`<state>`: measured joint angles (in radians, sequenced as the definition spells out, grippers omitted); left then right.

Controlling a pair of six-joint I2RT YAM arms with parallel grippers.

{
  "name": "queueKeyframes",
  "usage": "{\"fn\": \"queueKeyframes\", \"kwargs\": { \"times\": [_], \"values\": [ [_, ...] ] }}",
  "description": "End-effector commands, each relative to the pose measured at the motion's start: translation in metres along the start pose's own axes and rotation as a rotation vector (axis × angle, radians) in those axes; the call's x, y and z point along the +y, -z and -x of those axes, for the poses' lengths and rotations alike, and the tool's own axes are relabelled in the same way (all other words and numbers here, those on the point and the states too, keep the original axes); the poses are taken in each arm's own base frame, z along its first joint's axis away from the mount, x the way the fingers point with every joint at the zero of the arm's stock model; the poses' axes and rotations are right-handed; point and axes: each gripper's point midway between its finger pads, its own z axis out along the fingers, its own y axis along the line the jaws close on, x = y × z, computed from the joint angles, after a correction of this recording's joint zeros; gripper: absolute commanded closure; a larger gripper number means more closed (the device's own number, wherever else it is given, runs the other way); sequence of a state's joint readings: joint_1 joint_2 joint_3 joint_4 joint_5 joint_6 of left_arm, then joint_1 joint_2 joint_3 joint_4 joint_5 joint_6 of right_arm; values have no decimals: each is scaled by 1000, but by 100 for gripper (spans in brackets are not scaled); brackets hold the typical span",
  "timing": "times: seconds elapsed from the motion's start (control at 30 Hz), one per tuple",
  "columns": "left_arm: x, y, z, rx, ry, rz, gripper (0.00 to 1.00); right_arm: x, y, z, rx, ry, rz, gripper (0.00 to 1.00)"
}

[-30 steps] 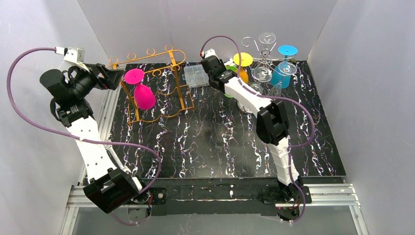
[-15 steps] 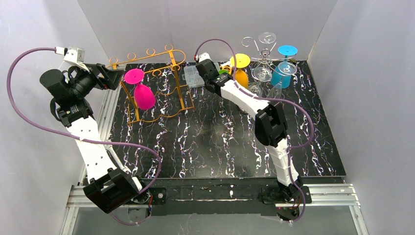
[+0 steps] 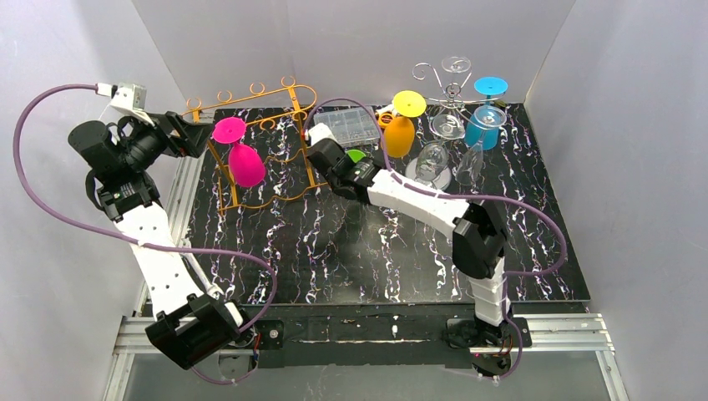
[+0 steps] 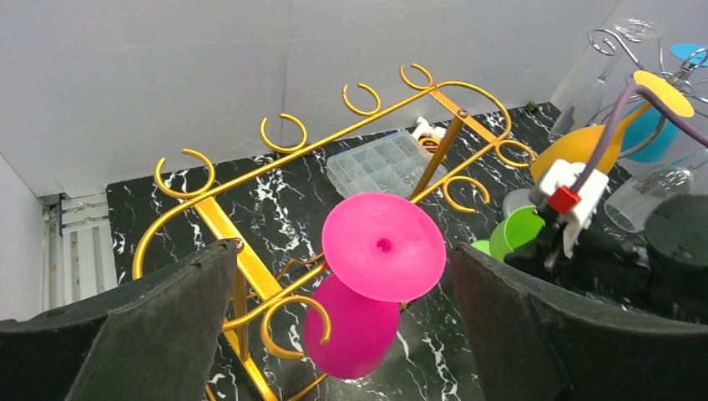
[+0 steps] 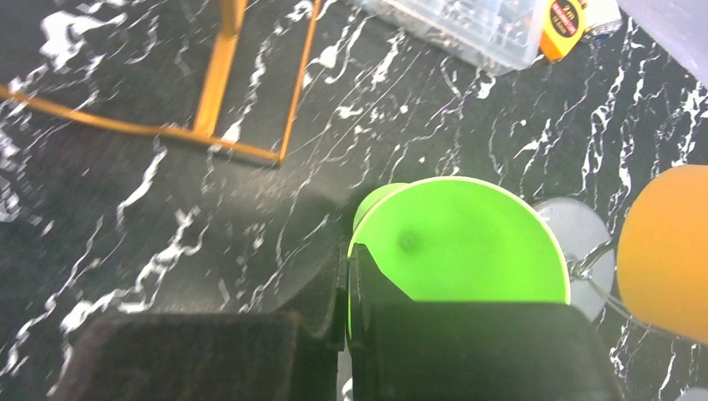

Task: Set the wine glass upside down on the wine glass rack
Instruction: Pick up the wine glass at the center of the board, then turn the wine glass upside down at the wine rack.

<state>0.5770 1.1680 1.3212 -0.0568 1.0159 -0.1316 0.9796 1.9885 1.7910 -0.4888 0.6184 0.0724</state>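
Observation:
My right gripper (image 5: 346,284) is shut on the rim of the bowl of a green wine glass (image 5: 459,242). From above, the green wine glass (image 3: 356,155) shows beside the right gripper (image 3: 345,165), over the mat just right of the gold wine glass rack (image 3: 250,98). A pink wine glass (image 3: 244,163) hangs upside down on that rack. My left gripper (image 3: 188,134) stands open at the rack's left end. In the left wrist view its wide-apart fingers frame the pink glass (image 4: 382,245) and the gold rack (image 4: 334,149) without touching them.
A silver rack (image 3: 451,83) at the back right holds clear, cyan and orange glasses. An orange glass (image 5: 668,251) is close on the right of the green one. A clear plastic box (image 3: 351,125) and a yellow tape measure (image 5: 566,17) lie behind. Grey walls enclose the mat.
My right gripper closed on the green glass by the silver rack and carried it left and nearer, toward the gold rack. The left arm barely shifted.

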Motion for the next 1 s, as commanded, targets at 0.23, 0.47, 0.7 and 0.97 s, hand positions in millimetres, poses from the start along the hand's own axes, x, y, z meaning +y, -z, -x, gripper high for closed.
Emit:
{"fn": "queueKeyframes", "kwargs": {
  "times": [0.23, 0.47, 0.7, 0.97],
  "values": [
    [-62, 21, -10, 28, 26, -160, 2, 41, 105, -19, -17, -72, 177, 99],
    [-89, 34, -25, 80, 159, -217, 2, 65, 140, -33, 12, -142, 349, 99],
    [-125, 49, -19, 106, 230, -331, 2, 42, 191, 39, -148, -210, 407, 99],
    [-130, 54, -15, 100, 235, -296, 2, -2, 284, 153, -462, -323, 513, 99]
  ]
}}
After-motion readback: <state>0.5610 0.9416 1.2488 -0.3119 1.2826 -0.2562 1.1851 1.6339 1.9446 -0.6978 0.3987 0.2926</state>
